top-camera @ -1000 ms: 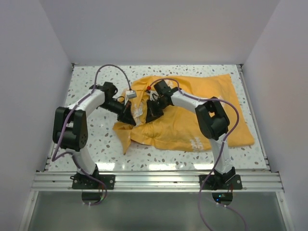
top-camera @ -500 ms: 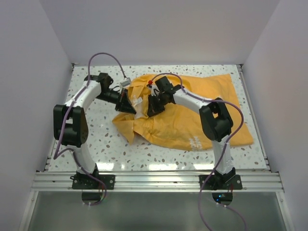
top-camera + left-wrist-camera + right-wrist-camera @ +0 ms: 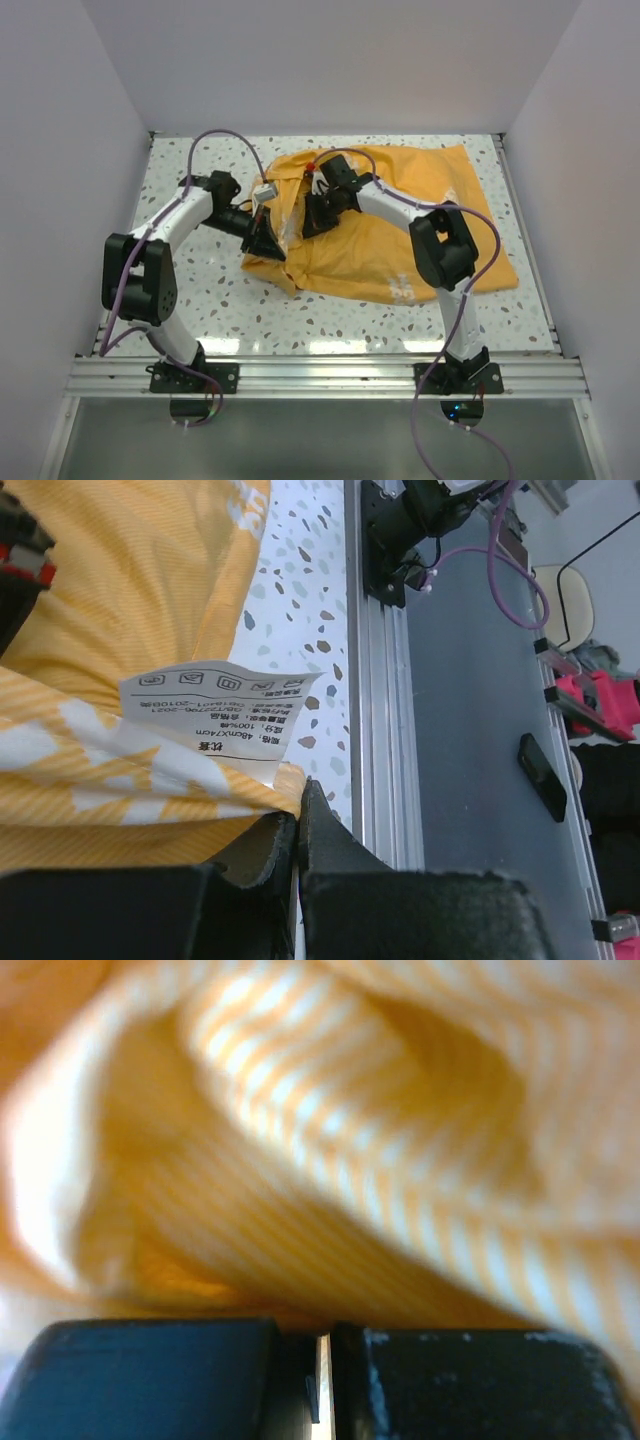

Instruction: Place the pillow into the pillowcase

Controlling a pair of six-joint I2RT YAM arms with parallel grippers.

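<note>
The orange-yellow pillowcase (image 3: 400,220) lies bulging on the table's middle and right. The pillow is hidden; only a pale patch shows at the case's left opening (image 3: 291,222). My left gripper (image 3: 268,240) is shut on the case's left edge. In the left wrist view its jaws (image 3: 298,798) pinch the striped hem of the pillowcase (image 3: 120,600) beside a white care label (image 3: 215,705). My right gripper (image 3: 312,215) is shut on the case's upper layer just right of the opening. In the right wrist view, blurred orange fabric (image 3: 330,1160) fills the frame above the closed jaws (image 3: 325,1338).
The speckled table (image 3: 200,290) has a white wall on the left, back and right. An aluminium rail (image 3: 320,375) runs along the near edge; it also shows in the left wrist view (image 3: 375,680). Purple cables loop over both arms.
Both grippers kept their hold. The left gripper swung back and then forward again. The case's near-left fold was drawn in, and the whole case shifted slightly toward the back.
</note>
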